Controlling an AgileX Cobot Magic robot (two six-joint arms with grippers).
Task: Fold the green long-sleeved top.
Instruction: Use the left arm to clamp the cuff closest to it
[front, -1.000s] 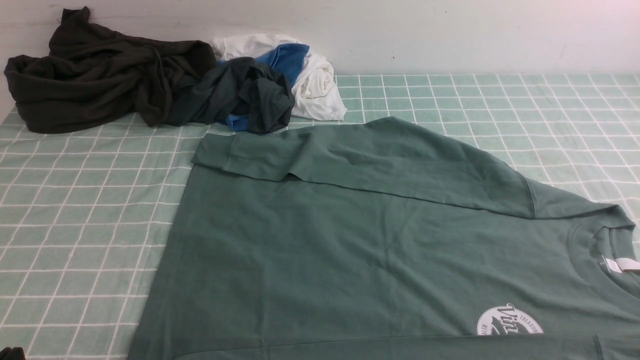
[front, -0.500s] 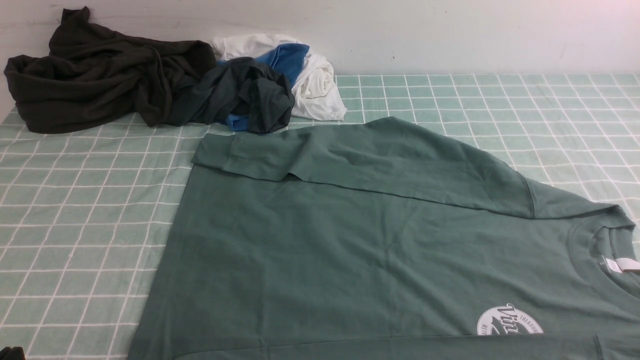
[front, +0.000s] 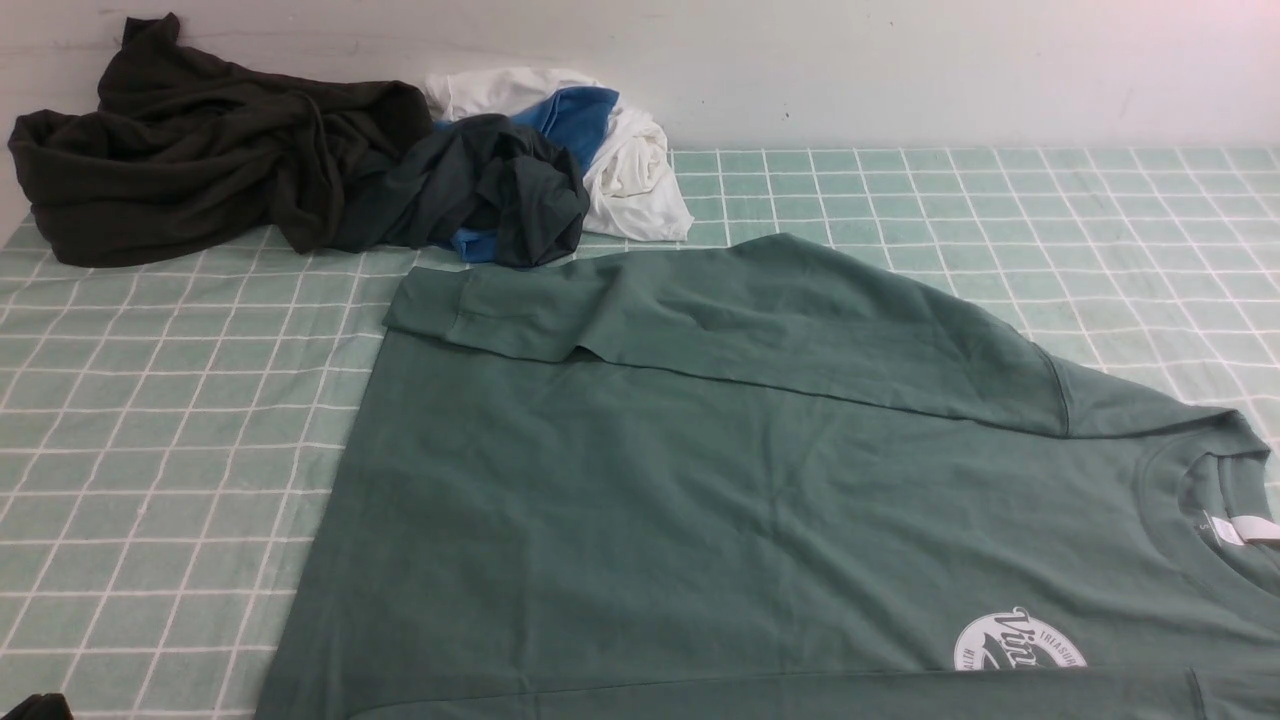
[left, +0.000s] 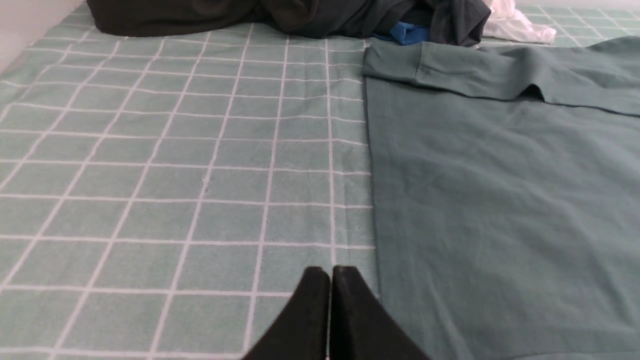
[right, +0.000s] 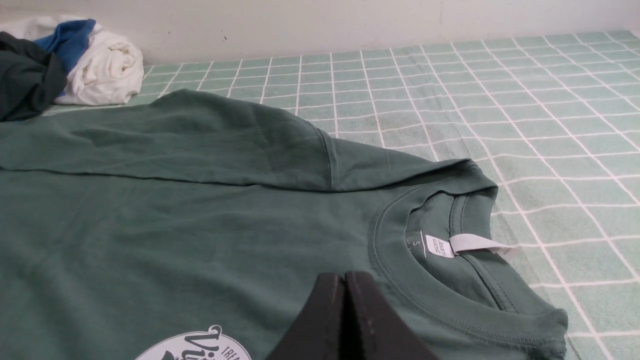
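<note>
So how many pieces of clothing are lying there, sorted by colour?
Green top: 1
Black-brown garment: 1
Dark grey-green garment: 1
White garment: 1
Blue garment: 1
Total: 5, as far as the tangled pile shows.

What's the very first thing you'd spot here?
The big green top spread flat across the checked cloth, one sleeve folded over it and a white round logo near the collar. Next, the heap of dark, blue and white clothes at the far left, against the wall.
</note>
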